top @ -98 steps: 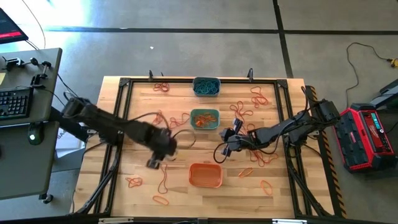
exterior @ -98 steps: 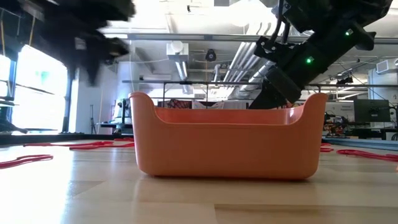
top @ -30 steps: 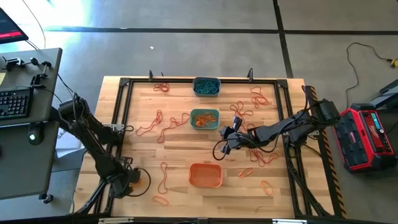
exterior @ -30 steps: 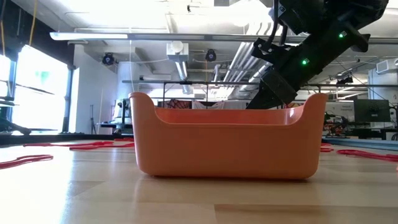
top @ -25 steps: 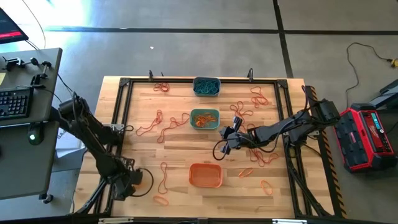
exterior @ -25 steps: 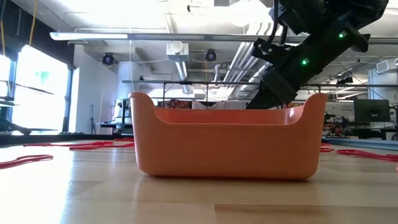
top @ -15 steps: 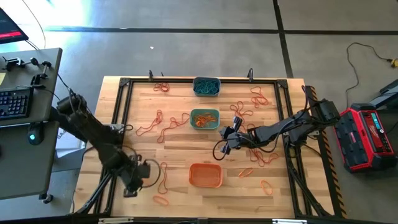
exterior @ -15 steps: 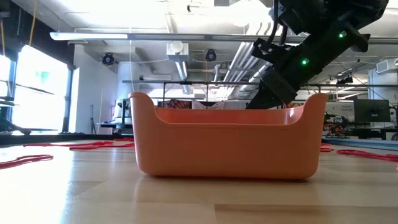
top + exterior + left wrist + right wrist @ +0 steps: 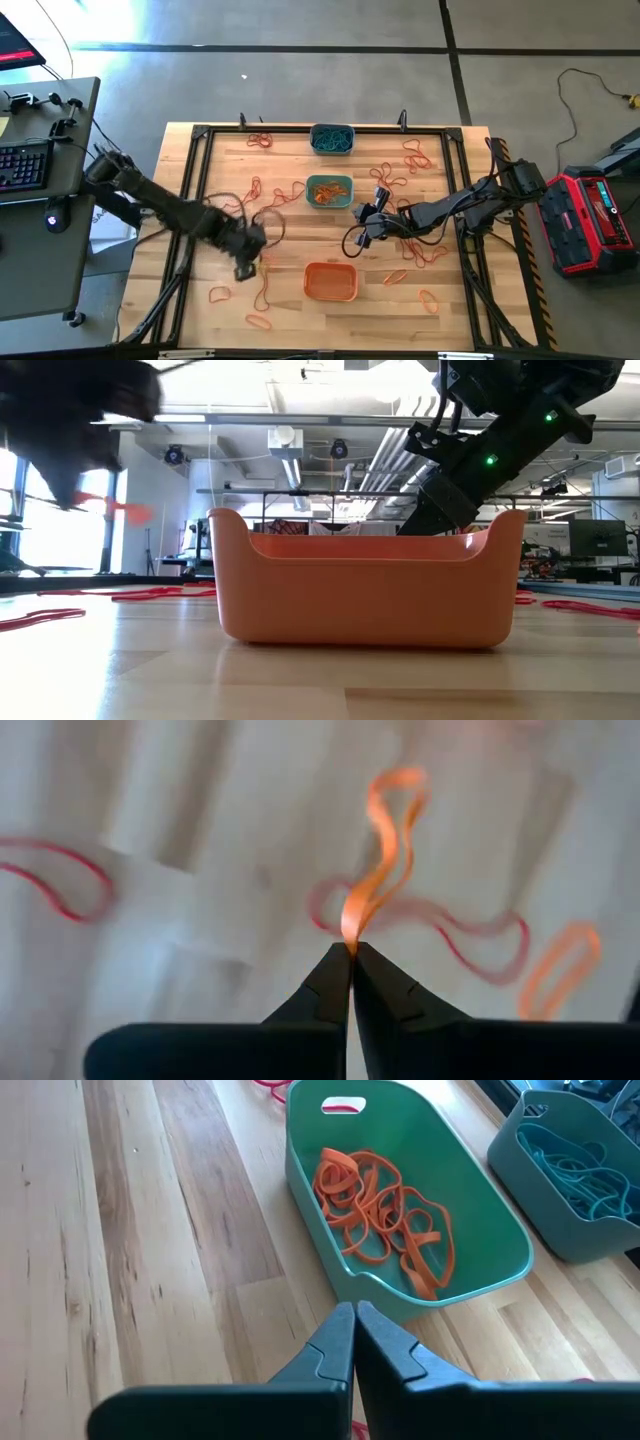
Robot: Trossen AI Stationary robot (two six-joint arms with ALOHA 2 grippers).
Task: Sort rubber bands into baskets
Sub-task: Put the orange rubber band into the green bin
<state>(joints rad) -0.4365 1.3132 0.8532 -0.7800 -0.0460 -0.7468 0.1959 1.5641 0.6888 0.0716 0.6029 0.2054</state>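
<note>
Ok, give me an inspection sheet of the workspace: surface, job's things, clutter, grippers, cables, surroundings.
Surface: wooden table inside a black frame.
Job's things: grey-blue basket holds teal bands; teal basket holds orange bands; orange basket; loose bands scattered on the wood.
Clutter: nothing seen.
Grippers: left gripper shut on an orange band, left of the orange basket; right gripper shut, empty, near the teal basket.
Cables: black cables along the right arm.
Surroundings: keyboard on a side desk, red case on the floor.
</note>
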